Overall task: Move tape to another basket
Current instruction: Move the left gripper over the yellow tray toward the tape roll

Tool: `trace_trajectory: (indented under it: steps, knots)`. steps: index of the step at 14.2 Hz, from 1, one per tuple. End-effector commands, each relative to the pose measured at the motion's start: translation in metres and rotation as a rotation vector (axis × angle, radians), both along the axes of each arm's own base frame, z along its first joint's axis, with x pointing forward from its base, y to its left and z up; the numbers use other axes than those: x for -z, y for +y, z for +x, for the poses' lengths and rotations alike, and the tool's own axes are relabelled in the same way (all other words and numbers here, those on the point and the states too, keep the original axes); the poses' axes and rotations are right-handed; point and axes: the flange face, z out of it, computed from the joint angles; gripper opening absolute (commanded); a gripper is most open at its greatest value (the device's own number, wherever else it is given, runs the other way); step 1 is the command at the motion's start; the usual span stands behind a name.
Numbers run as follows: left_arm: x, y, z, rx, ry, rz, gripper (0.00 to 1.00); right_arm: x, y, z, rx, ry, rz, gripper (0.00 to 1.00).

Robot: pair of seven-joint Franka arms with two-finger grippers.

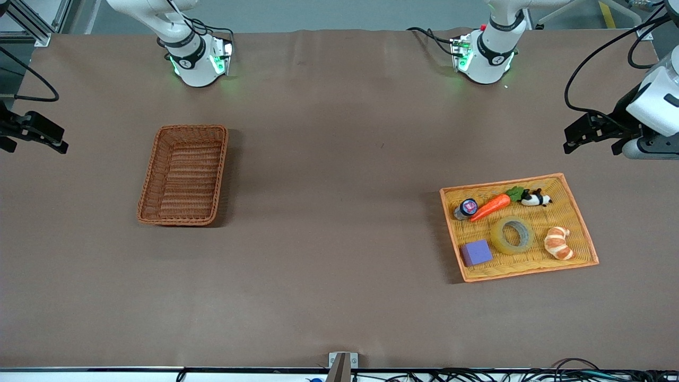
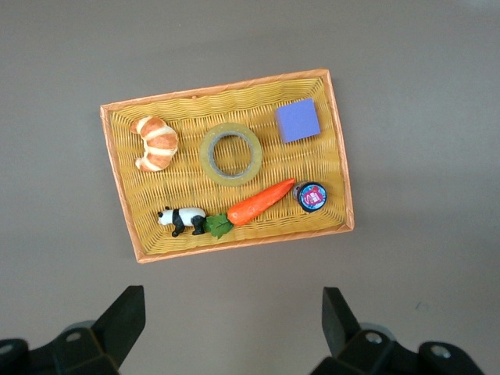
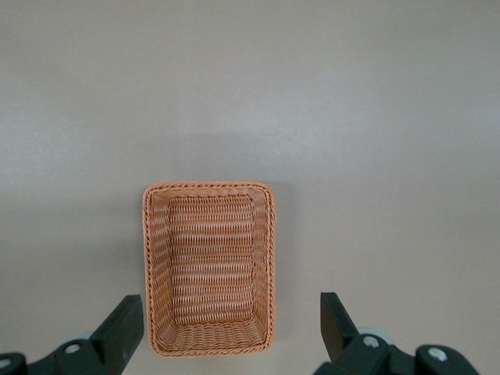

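The left gripper [image 1: 589,139] hangs up in the air at the left arm's end of the table, fingers spread wide and holding nothing; its wrist view looks straight down on the yellow tray [image 2: 121,183] from above. The right gripper [image 1: 33,139] hangs likewise at the right arm's end, also spread and empty, with the basket [image 3: 150,269] under its own camera. Neither one touches anything.

By the look of things the task has not started. The tape [image 1: 512,234] lies flat in the yellow tray [image 1: 582,228], ring-hole up, roughly in the middle of the tray's nearer half. It sits between the purple block [image 1: 476,252] and the croissant [image 1: 558,243], close to each but apparently not touching either (the wrist view shows thin strips of weave on both sides). The carrot [image 1: 490,207] lies just beside it, farther from the front camera, along with a small round tin [image 1: 467,207] and a panda figure [image 1: 536,198].

The basket [image 1: 220,175] stands well apart toward the right arm's end of the table, and nothing is in it.

Everything therefore remains: reaching down to the tape, gripping it, lifting it clear of its neighbours, carrying it across the table and setting it in the basket. The left gripper seems the likelier one to pick, being over the tray's end, though the long carry may call for a reach or a handover.
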Motion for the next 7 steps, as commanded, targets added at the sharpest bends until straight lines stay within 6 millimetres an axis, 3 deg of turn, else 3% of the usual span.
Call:
trace_trajectory:
  steps: [1, 7]
  knots:
    - [0.0031, -0.0023, 0.0088, 0.003, 0.004, -0.005, 1.0, -0.0023, -0.0001, -0.0018, -0.005, 0.0, 0.023, 1.0]
    - [0.0, 0.0062, 0.0137, 0.02, -0.032, 0.005, 1.0, -0.0023, -0.0001, -0.0018, -0.005, 0.0, 0.023, 1.0]
